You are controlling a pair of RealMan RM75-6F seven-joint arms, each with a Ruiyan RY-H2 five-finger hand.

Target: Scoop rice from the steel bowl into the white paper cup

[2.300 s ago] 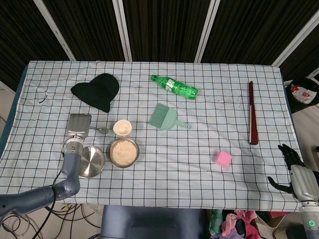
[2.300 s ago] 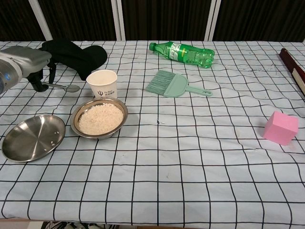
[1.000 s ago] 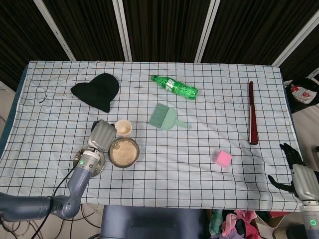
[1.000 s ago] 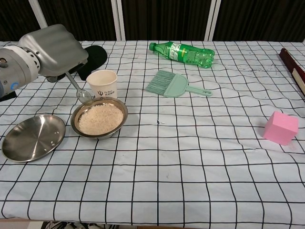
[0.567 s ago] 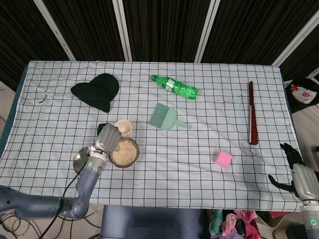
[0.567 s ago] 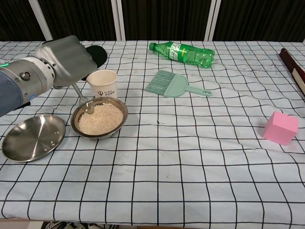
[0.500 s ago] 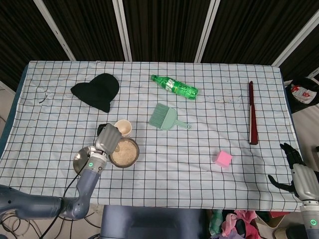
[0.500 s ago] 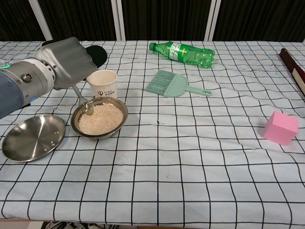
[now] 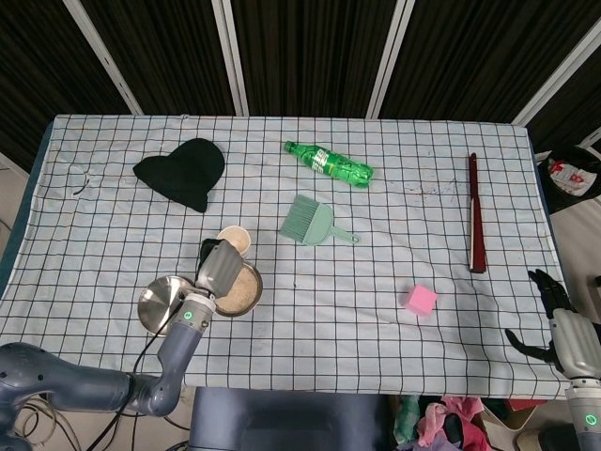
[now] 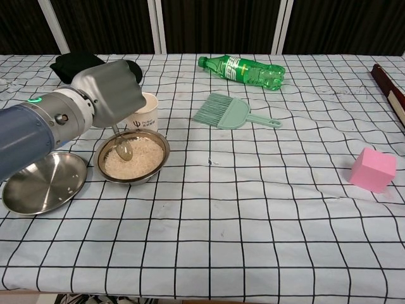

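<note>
The left robot hand (image 10: pixel 111 95) grips a metal spoon (image 10: pixel 123 147), its fingers wrapped around the handle. The spoon hangs down from the hand into the steel bowl (image 10: pixel 159 159), and its scoop lies on the rice (image 10: pixel 142 158) in the left part of the bowl. In the head view the same hand (image 9: pixel 222 267) covers the left half of the bowl (image 9: pixel 252 291).

The white paper cup (image 10: pixel 147 114) stands upright just behind the steel bowl, partly hidden by the left robot hand in the chest view; whether it touches the bowl cannot be told. A flat steel plate (image 10: pixel 41 185) lies just left of the bowl, with a few grains of rice on it. A black beanie (image 9: pixel 183 171) lies further back and to the left of the bowl.

To the right of the bowl and further back lies a green hand brush (image 10: pixel 231 112), and behind that a green plastic bottle (image 10: pixel 243 69) on its side. A pink cube (image 10: pixel 373 170) sits well apart to the right of the bowl, and a dark red stick (image 9: pixel 474 214) lies further right still, near the edge of the bench (image 10: pixel 253 240) with its checked cloth.

The right robot hand (image 9: pixel 556 323) shows only in the head view, off the right front corner of the bench, far from the bowl, fingers spread and holding nothing.
</note>
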